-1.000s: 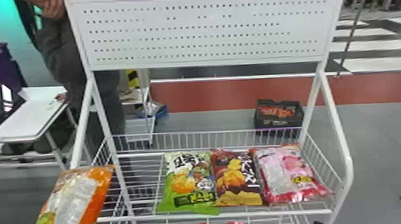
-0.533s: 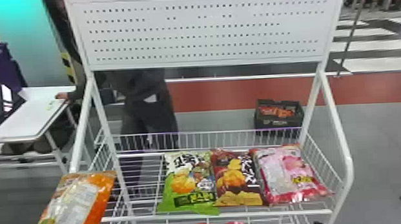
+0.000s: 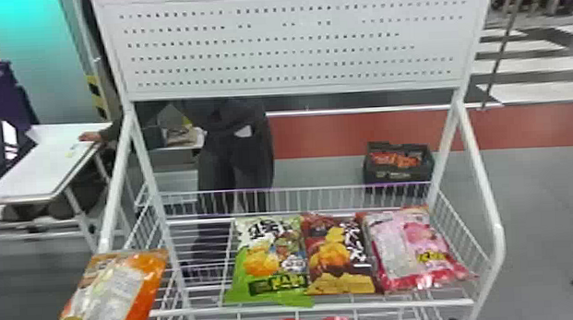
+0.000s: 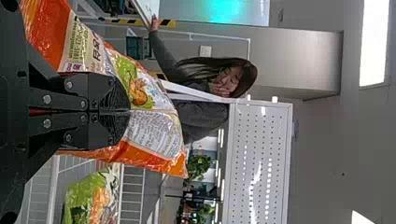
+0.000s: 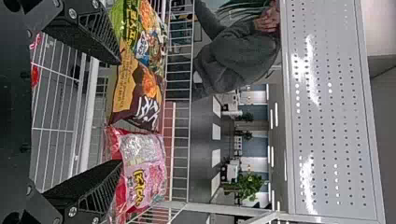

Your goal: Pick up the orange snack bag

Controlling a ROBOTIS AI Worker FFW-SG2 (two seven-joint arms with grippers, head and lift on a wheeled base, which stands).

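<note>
The left gripper (image 4: 128, 112) is clenched on the orange snack bag (image 3: 116, 294), which spreads beyond both fingertips — the rack's white post (image 3: 115, 183) rises just ahead, the wire shelf (image 3: 195, 312) stretches rightward, then green (image 3: 264, 264), brown (image 3: 333, 256) and pink bags (image 3: 409, 249) stand farther right

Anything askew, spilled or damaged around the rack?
Minor: the pink bag lies askew, its lower end angled to the robot's right, unlike the straighter brown bag beside it. The orange bag hangs tilted, but it's pinched in the left tool, so that's expected. No spill or tear visible.
</note>
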